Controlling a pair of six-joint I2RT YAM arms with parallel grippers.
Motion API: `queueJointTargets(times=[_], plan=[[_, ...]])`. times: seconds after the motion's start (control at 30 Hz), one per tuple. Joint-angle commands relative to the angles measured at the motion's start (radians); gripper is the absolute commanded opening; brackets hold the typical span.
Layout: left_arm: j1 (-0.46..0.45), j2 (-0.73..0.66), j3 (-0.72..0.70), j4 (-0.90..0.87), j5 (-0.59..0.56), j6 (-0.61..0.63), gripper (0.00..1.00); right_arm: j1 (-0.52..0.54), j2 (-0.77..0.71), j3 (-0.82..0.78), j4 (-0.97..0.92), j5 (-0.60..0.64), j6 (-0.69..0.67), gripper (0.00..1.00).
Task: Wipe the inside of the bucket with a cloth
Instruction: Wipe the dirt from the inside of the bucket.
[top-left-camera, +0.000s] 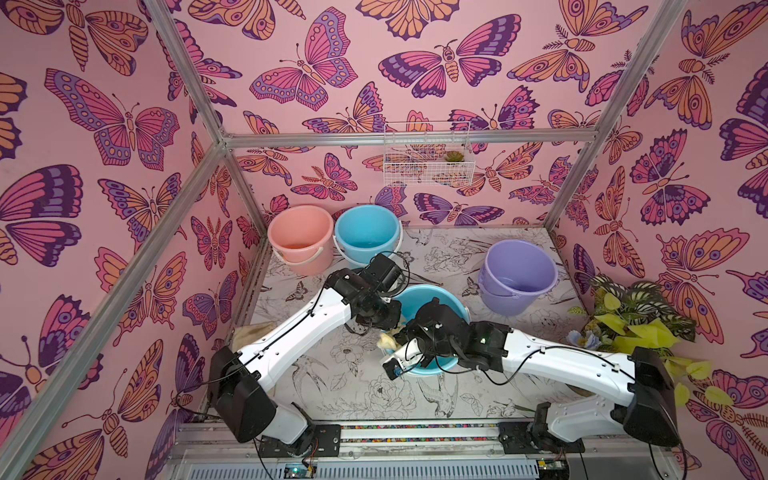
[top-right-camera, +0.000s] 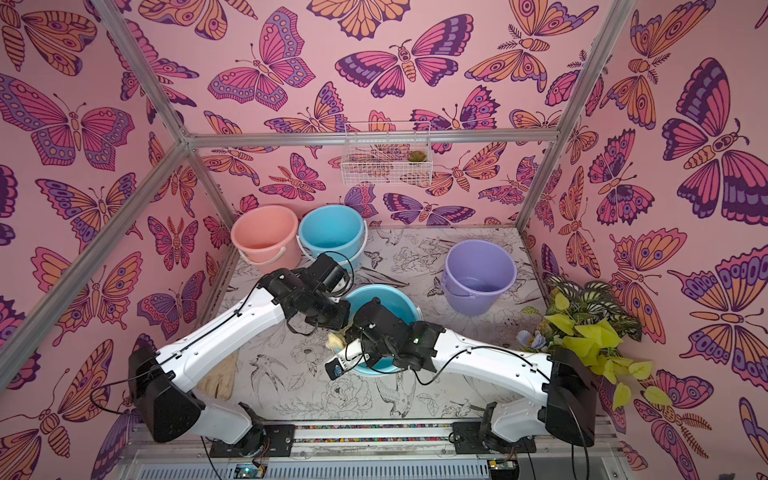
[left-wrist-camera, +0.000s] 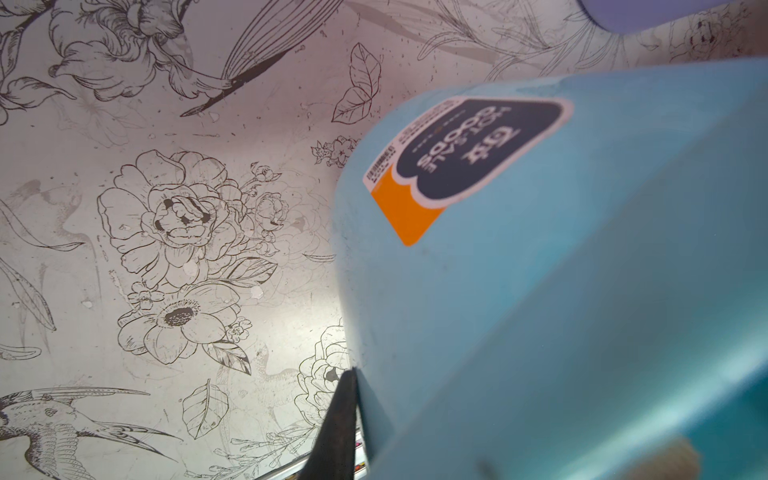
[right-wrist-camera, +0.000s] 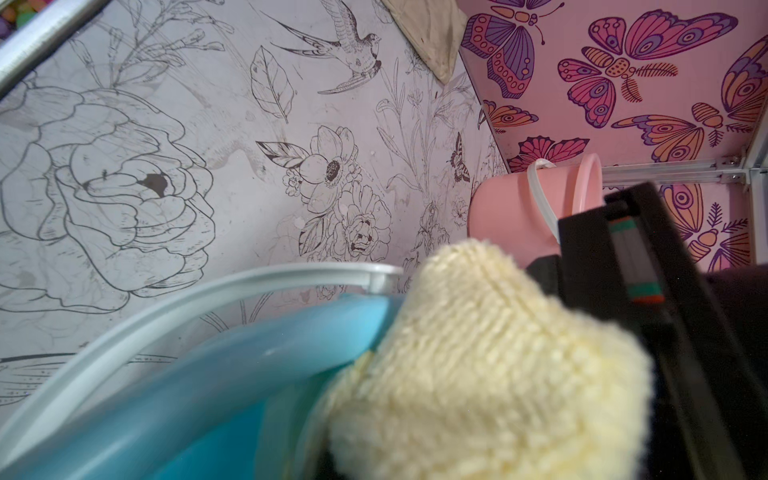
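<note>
The left gripper (top-left-camera: 392, 320) pinches the bucket (top-left-camera: 428, 291) rim and the right gripper (top-left-camera: 402, 332) holds the cloth (right-wrist-camera: 478, 353); press it firmly along the inner wall.

Table (top-left-camera: 332, 374) before me: pale top printed with line-drawn flowers and birds, scuffed. Far left corner: pink bucket (top-left-camera: 300, 239), back blue bucket (top-left-camera: 368, 232) just beside it. Far right: purple bucket (top-left-camera: 517, 274). Centre: near blue bucket (top-left-camera: 419, 299), partly hidden. Tan rag (top-left-camera: 249, 330) at my left edge. Leafy plant (top-left-camera: 631, 311) at my right edge.
</note>
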Motion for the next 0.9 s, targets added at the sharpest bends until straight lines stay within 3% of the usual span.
queueJointTargets(times=[0.0,0.33,0.67,0.87], plan=[[-0.010,-0.030,0.015,0.092,0.067,-0.037,0.00,-0.049,-0.006,0.048,-0.030,-0.097,-0.090,0.00],[-0.010,-0.026,0.013,0.091,0.082,-0.032,0.00,-0.197,-0.029,0.080,-0.062,-0.095,-0.323,0.00],[-0.013,-0.022,0.021,0.092,0.090,-0.029,0.00,-0.211,0.005,0.078,0.114,-0.113,-0.412,0.00],[-0.016,-0.024,0.020,0.092,0.091,-0.030,0.00,-0.226,0.045,0.081,0.213,-0.049,-0.456,0.00]])
